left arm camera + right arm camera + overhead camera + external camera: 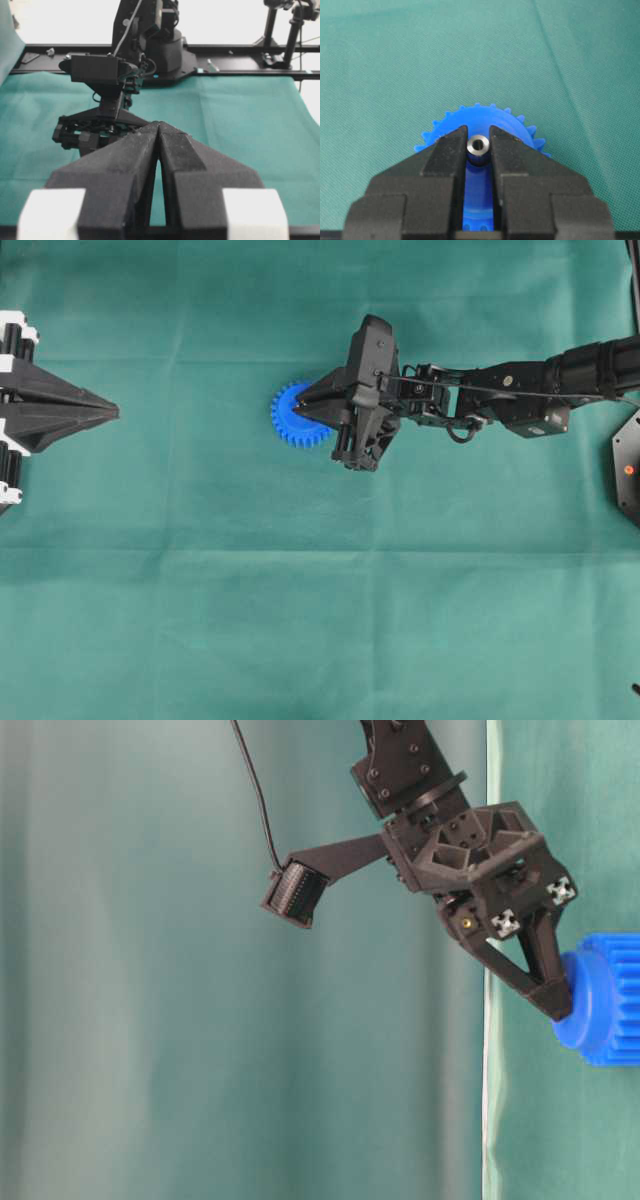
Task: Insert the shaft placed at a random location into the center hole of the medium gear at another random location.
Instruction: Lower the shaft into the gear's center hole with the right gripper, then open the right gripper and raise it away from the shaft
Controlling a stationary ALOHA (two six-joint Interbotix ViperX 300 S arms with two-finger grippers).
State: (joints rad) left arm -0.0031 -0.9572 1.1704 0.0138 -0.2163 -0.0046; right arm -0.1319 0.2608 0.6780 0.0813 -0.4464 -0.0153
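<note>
The medium gear [289,413], bright blue and toothed, lies flat on the green cloth left of centre. My right gripper [302,401] is directly over its hub, shut on the shaft [478,145], a small silvery pin seen end-on between the fingertips. In the right wrist view the gear [482,117] spreads out beneath the right gripper [478,131]. At table level the right gripper [558,1004] touches the raised hub of the gear [606,1012]. The shaft covers the center hole, so it is hidden. My left gripper [114,413] rests shut and empty at the left edge, apart from the gear.
Green cloth [320,620] covers the table. A black unit with a red light [628,469] sits at the right edge. In the left wrist view the left gripper [158,125] faces the right arm [107,75], with a black frame rail [240,49] behind.
</note>
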